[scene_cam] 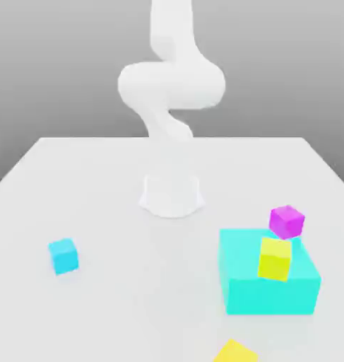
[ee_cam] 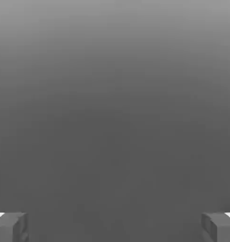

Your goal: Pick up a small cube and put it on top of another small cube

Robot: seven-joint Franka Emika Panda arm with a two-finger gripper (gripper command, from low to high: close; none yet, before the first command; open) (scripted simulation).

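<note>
A small sky-blue cube rests on the white table at the exterior view's left, well apart from everything else. At the exterior view's right, a small magenta cube sits by the far corner of a large cyan block. A small yellow cube appears to rest on that block's top. In the hand view my gripper is open, its two grey fingertips standing far apart with nothing between them, facing plain grey background.
The white arm rises from its round base at the table's middle back. Another yellow cube lies at the near edge of the exterior view, in front of the cyan block.
</note>
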